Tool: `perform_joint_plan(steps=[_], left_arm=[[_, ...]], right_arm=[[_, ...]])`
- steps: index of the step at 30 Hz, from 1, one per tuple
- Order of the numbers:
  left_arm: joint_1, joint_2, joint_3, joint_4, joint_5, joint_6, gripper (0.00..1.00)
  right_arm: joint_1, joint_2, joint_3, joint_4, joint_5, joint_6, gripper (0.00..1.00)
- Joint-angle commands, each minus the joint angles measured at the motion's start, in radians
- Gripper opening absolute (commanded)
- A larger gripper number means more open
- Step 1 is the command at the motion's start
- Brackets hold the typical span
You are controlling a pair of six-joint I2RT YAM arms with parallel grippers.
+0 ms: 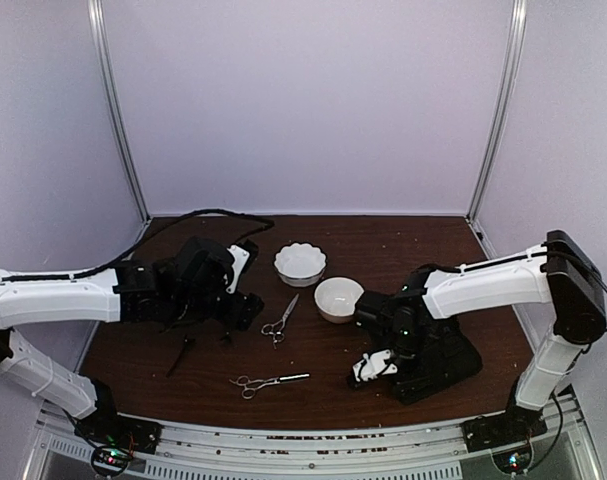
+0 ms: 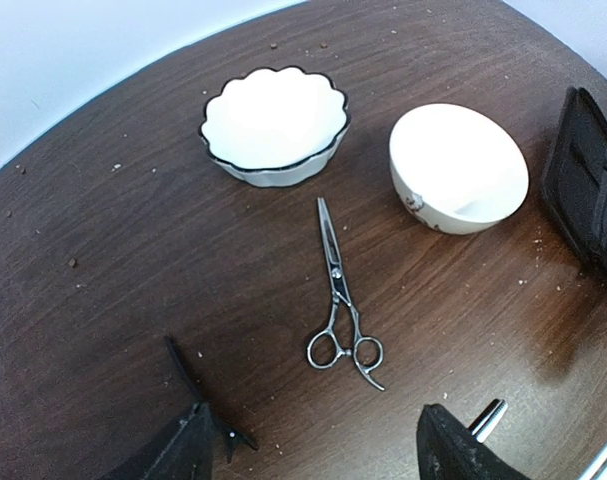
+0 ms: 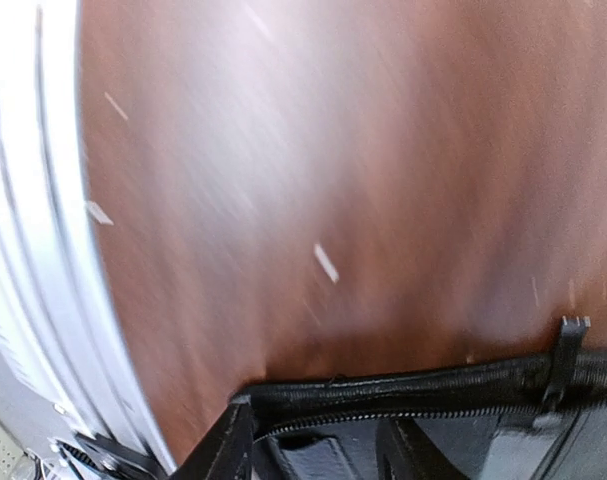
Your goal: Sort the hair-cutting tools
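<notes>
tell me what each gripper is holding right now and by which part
The left gripper holds nothing; its jaws are open and empty. The right gripper appears to hold the black zip case, pinched at its zippered edge.

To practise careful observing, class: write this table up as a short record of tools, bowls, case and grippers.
far scissors: flat, in front of both bowls
near scissors: flat, by the near edge of the table
clips: two seen, black, left side
scalloped bowl: empty
plain bowl: empty
case: black, right side
left gripper: open, empty
right gripper: at case's zip edge; grip unclear
</notes>
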Motion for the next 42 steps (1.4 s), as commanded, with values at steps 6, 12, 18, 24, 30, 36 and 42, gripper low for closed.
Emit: perform_joint_plan(steps=[6, 12, 18, 24, 30, 36, 42], left_arm=[[0.001, -0.049, -0.036, -0.004, -0.024, -0.051, 0.73], [0.001, -0.072, -0.049, -0.022, -0.032, -0.062, 0.73], [0.001, -0.045, -0.041, -0.010, 0.073, -0.024, 0.70], [-0.002, 0.096, 0.041, 0.023, 0.280, -0.003, 0.61], [-0.023, 0.228, 0.120, 0.038, 0.363, 0.003, 0.57], [-0.025, 0.232, 0.115, 0.028, 0.337, -0.018, 0.58], [-0.025, 0.183, 0.056, 0.026, 0.299, -0.048, 0.58]], right_arm=[[0.160, 0.128, 0.173, -0.046, -0.151, 0.001, 0.43], [0.193, 0.156, 0.289, -0.105, -0.216, 0.013, 0.44], [0.112, -0.037, 0.263, -0.150, -0.177, 0.009, 0.53], [-0.128, -0.199, 0.162, -0.078, -0.144, 0.067, 0.58], [-0.270, -0.221, 0.123, 0.046, -0.002, 0.049, 0.57], [-0.274, -0.137, 0.121, 0.193, 0.114, -0.007, 0.51], [-0.275, -0.043, 0.143, 0.256, 0.169, -0.067, 0.44]])
